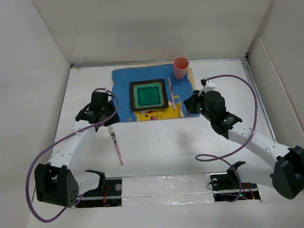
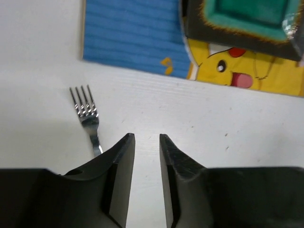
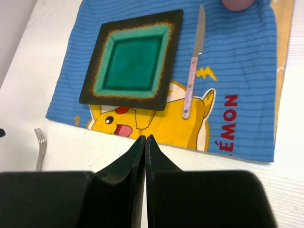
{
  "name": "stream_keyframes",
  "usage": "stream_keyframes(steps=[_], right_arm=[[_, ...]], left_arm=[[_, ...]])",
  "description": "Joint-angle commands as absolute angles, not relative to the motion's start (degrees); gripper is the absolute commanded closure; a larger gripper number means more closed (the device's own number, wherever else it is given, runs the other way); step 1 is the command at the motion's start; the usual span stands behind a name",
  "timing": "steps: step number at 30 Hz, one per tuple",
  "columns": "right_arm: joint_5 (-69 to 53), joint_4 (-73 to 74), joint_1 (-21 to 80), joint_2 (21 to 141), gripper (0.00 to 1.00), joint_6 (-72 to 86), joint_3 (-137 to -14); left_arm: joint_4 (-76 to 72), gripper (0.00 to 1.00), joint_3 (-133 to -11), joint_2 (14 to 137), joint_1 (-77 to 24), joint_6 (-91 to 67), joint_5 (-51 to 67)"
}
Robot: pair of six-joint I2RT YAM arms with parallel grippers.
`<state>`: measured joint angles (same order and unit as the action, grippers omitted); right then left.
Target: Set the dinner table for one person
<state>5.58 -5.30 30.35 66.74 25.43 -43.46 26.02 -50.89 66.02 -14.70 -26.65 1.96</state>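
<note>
On the white dinner table [image 1: 168, 143] lies a blue cartoon mat [image 1: 123, 87]. On it are a square black plate with a green centre [image 1: 150, 95], a knife [image 1: 171, 93] just right of the plate, and a pink cup [image 1: 181, 67] at the far right corner. A fork [image 1: 115, 144] with a pink handle lies on the bare table near the mat's left corner. My left gripper [image 1: 108, 117] is open and empty, hovering just right of the fork's tines [image 2: 85, 111]. My right gripper [image 1: 188, 105] is shut and empty, by the mat's right edge.
White walls border the table on three sides. Purple cables [image 1: 242, 90] loop from both arms. A taped strip [image 1: 165, 186] and the arm mounts run along the near edge. In the right wrist view the plate [image 3: 133, 59], knife [image 3: 194, 66] and fork [image 3: 41, 142] show ahead.
</note>
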Motion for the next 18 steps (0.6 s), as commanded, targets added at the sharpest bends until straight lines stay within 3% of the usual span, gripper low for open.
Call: stream_keyframes(steps=[1,2,6,18], right_arm=[[8.27,-10.03,29.89,65.13,0.88,26.01,-41.92],[7.57,-9.58,29.88,64.95,0.87,26.02,-42.18],[6.07,-9.5,29.18,64.6,0.83,25.93,-42.45],[5.54,-8.53,29.18,64.6,0.78,25.58,-42.71]], left_arm=[[37.76,0.75,-54.75,68.99,-13.27,-28.56,2.02],[39.53,0.73,-55.02,69.78,-13.27,-28.91,1.41],[43.24,0.54,-52.22,71.97,-13.27,-30.32,1.32],[42.37,0.49,-44.65,77.34,-14.58,-34.45,3.51]])
